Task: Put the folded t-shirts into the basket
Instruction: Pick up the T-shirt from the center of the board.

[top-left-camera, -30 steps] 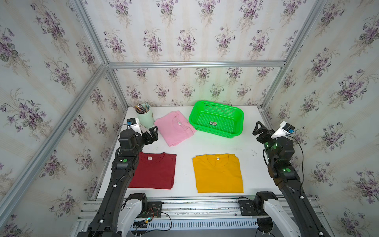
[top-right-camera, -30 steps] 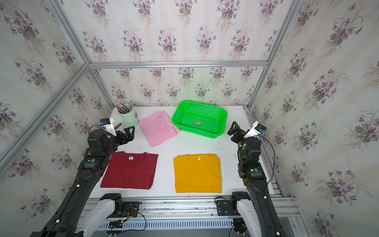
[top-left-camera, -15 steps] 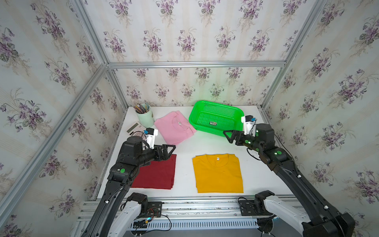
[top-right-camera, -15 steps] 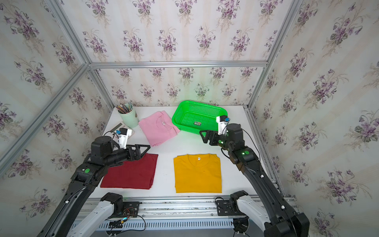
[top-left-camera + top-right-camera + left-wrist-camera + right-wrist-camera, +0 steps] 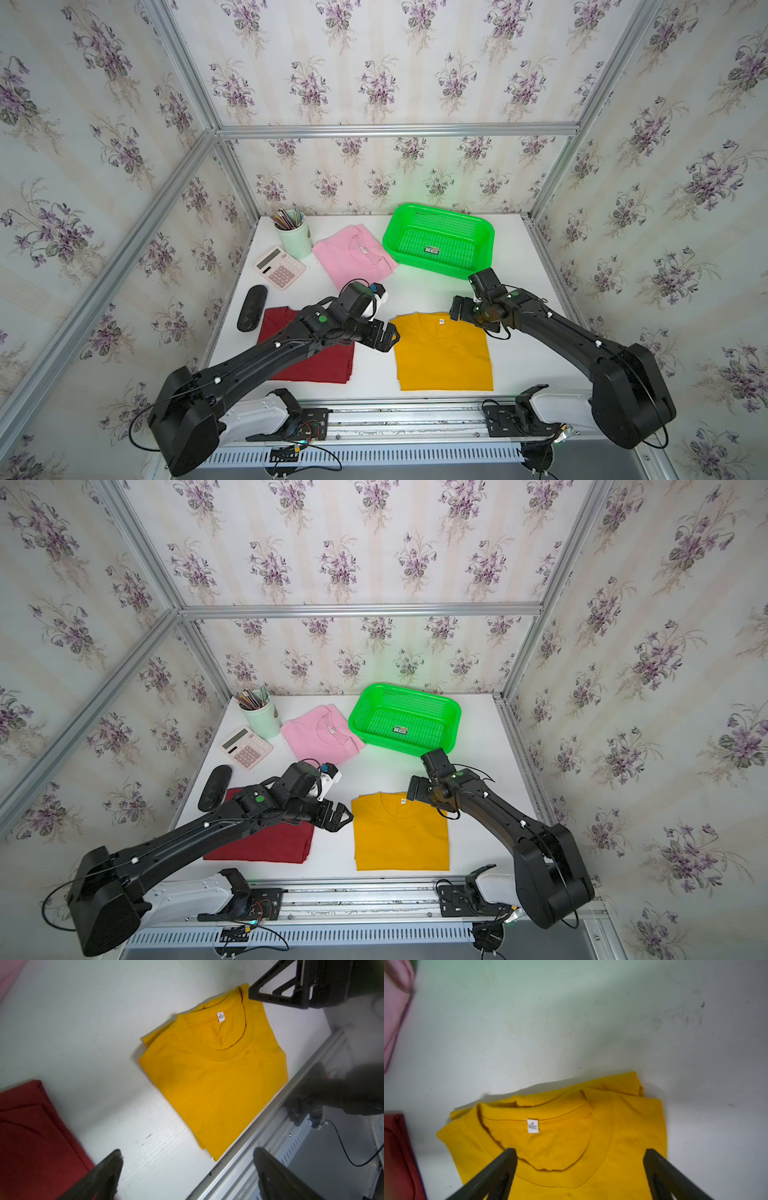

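Left fingers [image 5: 104, 1176] and right fingers [image 5: 492, 1176] swung inward to yellow shirt [image 5: 442, 353], flat at lower centre; both stood open, empty. Basket [image 5: 438, 216], upper centre, held nothing. Approach step; next: descend, pinch edges.

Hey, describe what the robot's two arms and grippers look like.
Both arms, left arm and right arm, are matte black with bulky rounded shoulder housings on white bases, thin black cables looping alongside, and a small green dot near each wrist. The left gripper and right gripper have black, triangular open-frame fingers. A white camera sits on the left wrist.
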